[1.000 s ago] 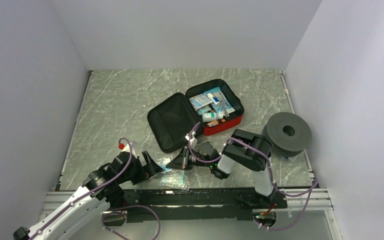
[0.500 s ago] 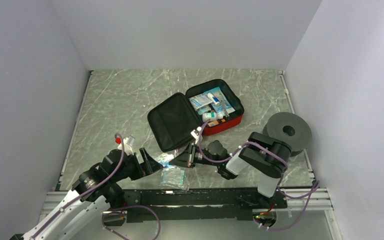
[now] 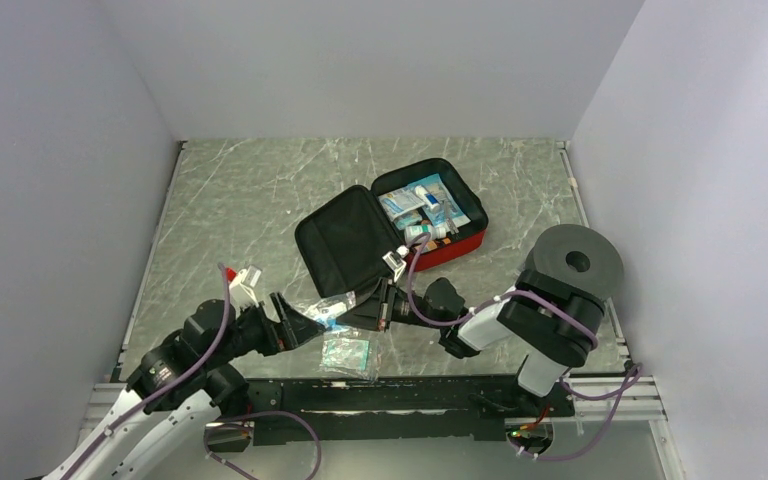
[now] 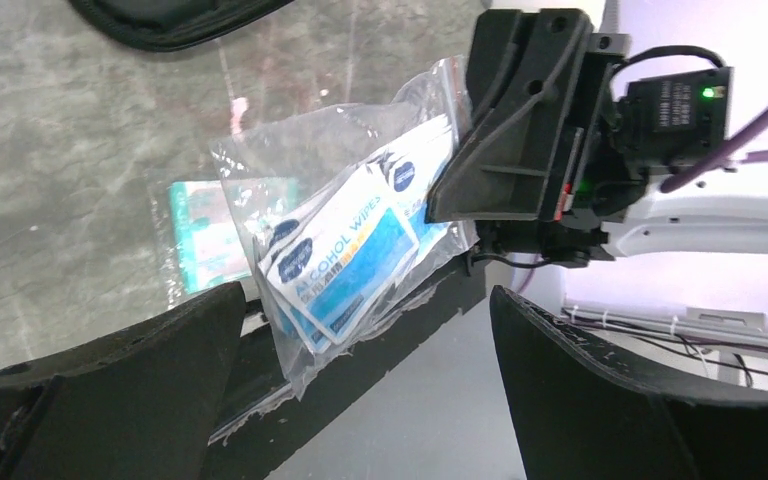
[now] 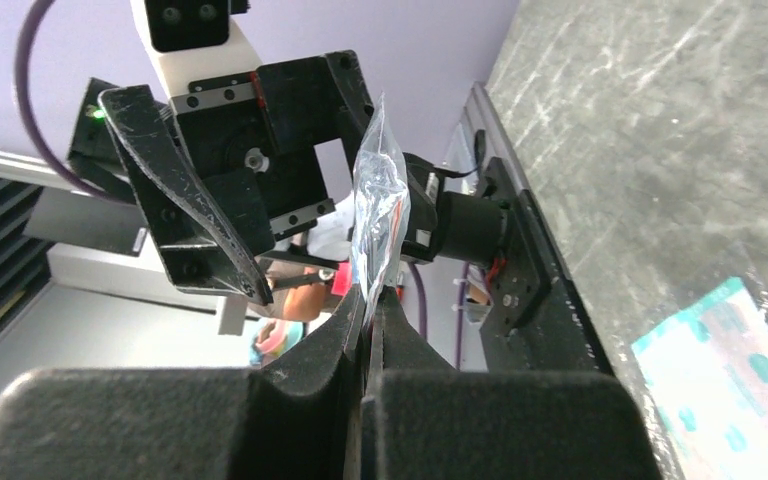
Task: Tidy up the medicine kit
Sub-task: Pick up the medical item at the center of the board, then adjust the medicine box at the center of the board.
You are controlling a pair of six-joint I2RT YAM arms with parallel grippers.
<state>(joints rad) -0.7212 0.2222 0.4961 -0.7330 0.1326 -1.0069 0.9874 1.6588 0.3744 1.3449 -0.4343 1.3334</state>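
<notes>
The right gripper (image 5: 370,300) is pinched tight on a clear bag of alcohol wipes (image 4: 350,240). The left gripper (image 3: 295,325) gapes wide just left of it. The medicine kit (image 3: 345,240) lies open, just beyond them.

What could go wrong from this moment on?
The right gripper pinches the bag of alcohol wipes by a thin edge, so it may slip. The left gripper, open around the bag, might clamp the right one too. The teal packet near the table's front edge could get swept off.
</notes>
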